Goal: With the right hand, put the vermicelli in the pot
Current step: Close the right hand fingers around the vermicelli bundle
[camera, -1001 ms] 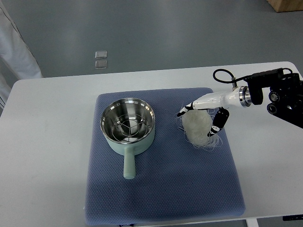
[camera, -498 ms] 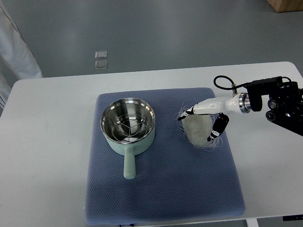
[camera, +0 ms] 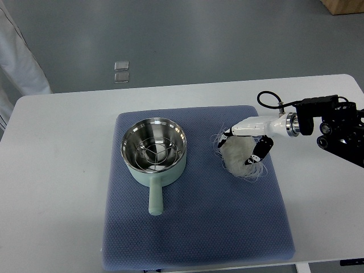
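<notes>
Even, diffuse overhead light filled the top view, bright without being harsh. The white worktop [camera: 57, 170] read slightly washed out, with faint grey mottling. Shadows were soft and short: a thin dark band hugged the front edge of the blue mat [camera: 193, 227]. The steel interior of the pot [camera: 153, 149] carried small bright reflections. Focus was fairly sharp across the centre, though fine strands of the vermicelli [camera: 240, 156] blurred into a pale haze.

Pale vermicelli [camera: 239, 154] bundle on mat right of pot [camera: 153, 151], mint pot upright, steel inside, handle toward cam
</notes>
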You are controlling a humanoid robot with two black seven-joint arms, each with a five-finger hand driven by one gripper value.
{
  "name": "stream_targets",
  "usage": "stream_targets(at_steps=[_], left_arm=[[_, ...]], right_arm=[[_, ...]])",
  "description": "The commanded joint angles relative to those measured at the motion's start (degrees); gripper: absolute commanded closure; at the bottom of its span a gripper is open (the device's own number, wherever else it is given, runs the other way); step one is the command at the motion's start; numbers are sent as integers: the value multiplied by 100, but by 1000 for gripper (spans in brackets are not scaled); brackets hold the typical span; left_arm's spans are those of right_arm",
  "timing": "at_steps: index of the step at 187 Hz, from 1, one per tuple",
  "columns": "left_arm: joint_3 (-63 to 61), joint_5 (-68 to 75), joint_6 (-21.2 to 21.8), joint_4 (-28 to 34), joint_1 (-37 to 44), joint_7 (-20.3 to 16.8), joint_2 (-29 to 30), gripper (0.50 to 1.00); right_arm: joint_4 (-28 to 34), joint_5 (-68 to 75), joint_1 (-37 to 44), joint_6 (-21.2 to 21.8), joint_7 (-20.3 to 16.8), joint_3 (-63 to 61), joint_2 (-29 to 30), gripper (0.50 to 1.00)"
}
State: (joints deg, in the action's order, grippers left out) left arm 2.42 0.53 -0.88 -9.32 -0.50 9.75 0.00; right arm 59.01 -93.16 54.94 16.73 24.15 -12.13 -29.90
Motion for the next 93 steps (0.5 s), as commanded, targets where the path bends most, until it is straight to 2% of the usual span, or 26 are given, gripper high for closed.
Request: stream_targets(at_steps=[1,20,93], left_arm=[[4,0,0,0,-3,0,0,500],[-5,0,0,0,-3,0,0,500],[-5,0,0,0,-3,0,0,500]], right_arm=[[5,0,8,-3,2,1,-7,871],[5,0,8,-3,11,-8,1,920],[-4,140,306,-3,2,-105,107,920]])
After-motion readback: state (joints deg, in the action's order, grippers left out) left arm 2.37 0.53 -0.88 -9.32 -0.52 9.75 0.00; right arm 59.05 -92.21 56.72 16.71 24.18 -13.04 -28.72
